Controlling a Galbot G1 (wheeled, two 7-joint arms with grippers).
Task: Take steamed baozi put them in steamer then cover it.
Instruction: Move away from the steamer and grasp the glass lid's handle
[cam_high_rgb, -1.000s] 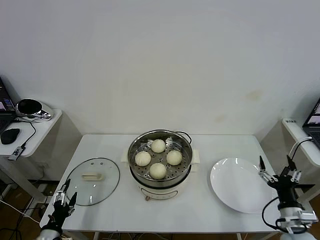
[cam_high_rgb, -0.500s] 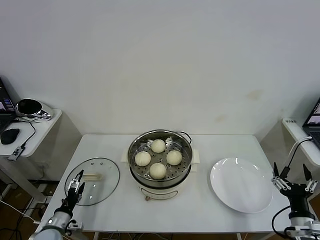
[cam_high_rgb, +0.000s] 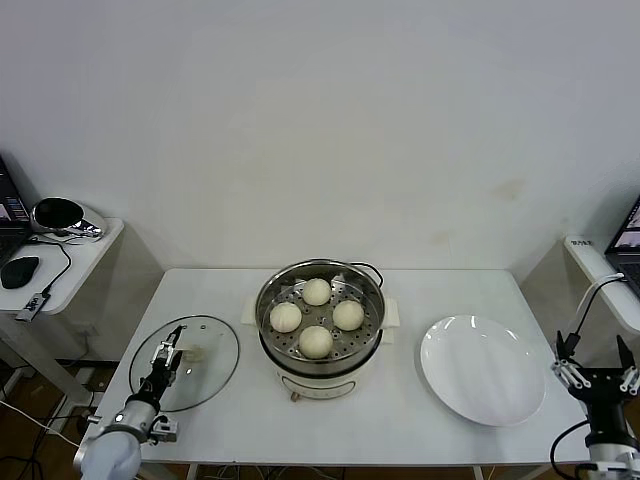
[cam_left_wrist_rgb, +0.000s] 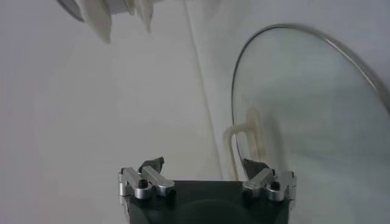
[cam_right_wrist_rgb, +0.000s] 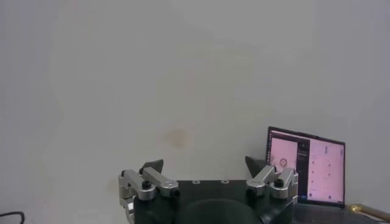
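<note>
Steamer: the shiny steel steamer (cam_high_rgb: 320, 318) stands at the middle of the white table (cam_high_rgb: 400, 420) on its cream base, uncovered.
Baozi: all four steamed baozi (cam_high_rgb: 316, 341) sit on the perforated tray inside the steamer, in a diamond, close together; none is on the plate.
Cover: the cover (cam_high_rgb: 186, 361) lies flat on the table to the robot's left of the steamer, apart from it, with its cream handle (cam_high_rgb: 196, 353) facing up at the centre.
Left gripper: the left gripper (cam_high_rgb: 167, 351) hangs over the near-left part of the cover, just beside the handle, its jaws spread as wide as they go and holding nothing.
Left wrist view: the left gripper (cam_left_wrist_rgb: 202, 167) has one fingertip over bare table and the other over the glass; the cover (cam_left_wrist_rgb: 304, 115) fills the side ahead, and its handle (cam_left_wrist_rgb: 244, 146) lies just beyond that second fingertip. Whether anything touches the glass I cannot tell.
Right gripper: the right gripper (cam_high_rgb: 597, 362) is off the table's right edge, well apart from everything on it, pointing about level toward the wall, jaws fully spread and empty.
Right wrist view: the right gripper (cam_right_wrist_rgb: 206, 164) faces only the wall and a laptop screen (cam_right_wrist_rgb: 306, 165).
Plate: a white plate (cam_high_rgb: 482, 370) lies bare on the table between the steamer and the right gripper.
</note>
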